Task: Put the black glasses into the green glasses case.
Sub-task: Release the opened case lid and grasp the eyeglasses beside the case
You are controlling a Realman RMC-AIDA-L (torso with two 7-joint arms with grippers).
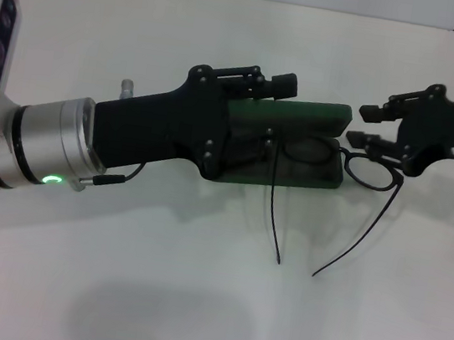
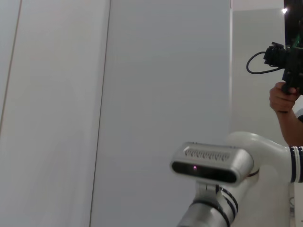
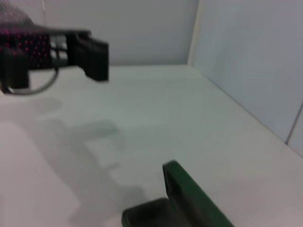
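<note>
Glasses (image 1: 371, 169) hang half out of our open case (image 1: 319, 115), right gripper (image 1: 367, 126) opening beside the frame, holding nothing, left gripper (image 1: 274, 109) hovering open above the case.

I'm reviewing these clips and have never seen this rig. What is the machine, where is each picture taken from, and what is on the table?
It is a two-armed robot. The head view looks down on a white table. The left gripper reaches over the open green glasses case. The right gripper is empty beside the black glasses, one lens over the case, temple arms trailing on the table. The left wrist view shows walls, the robot's head camera and a person's hand holding a black device. The right wrist view shows the case's end.
</note>
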